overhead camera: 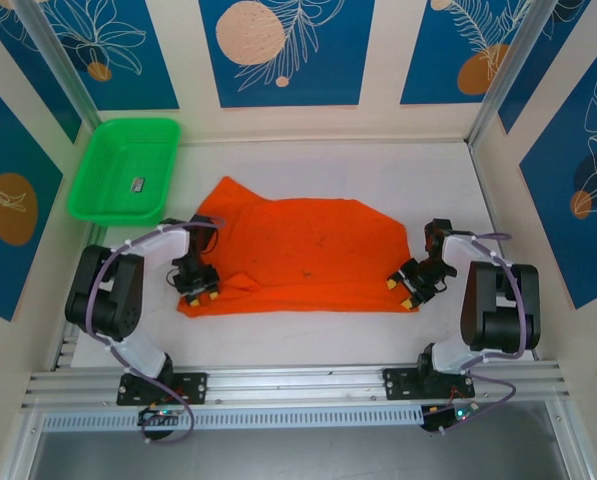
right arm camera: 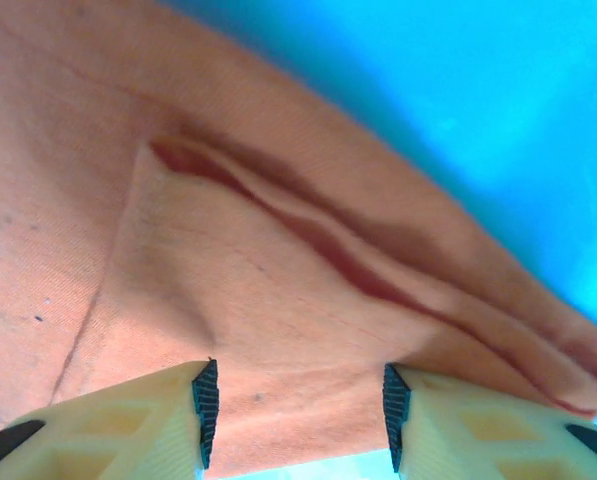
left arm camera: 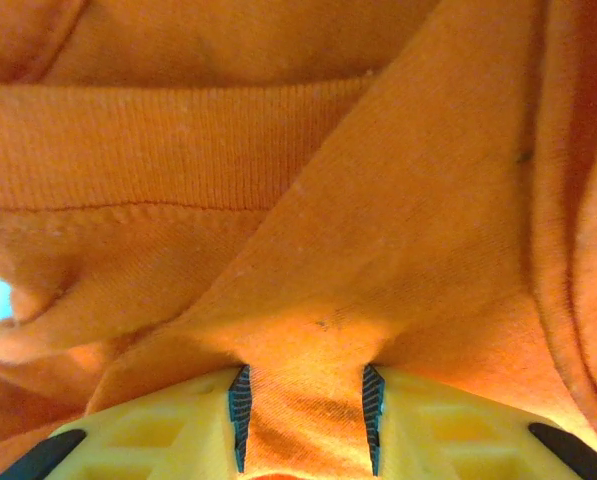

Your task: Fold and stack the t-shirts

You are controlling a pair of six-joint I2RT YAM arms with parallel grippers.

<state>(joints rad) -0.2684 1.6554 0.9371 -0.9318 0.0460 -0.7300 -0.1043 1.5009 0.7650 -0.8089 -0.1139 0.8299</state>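
Currently, the bright orange short-sleeved cloth t-shirt (overhead camera: 308,250) lies spread on the white table (overhead camera: 308,170). The left gripper (overhead camera: 197,286) straddles its near-left hem narrowly. The right gripper (overhead camera: 400,291) straddles the near-right corner, jaws wide. Risk: lifting one-sided would skew the fold.

A white flat table (overhead camera: 378,170) carries a bright orange cloth t-shirt (overhead camera: 308,250) spread mid-surface, with a green plastic tray (overhead camera: 90,170) at the far left corner.
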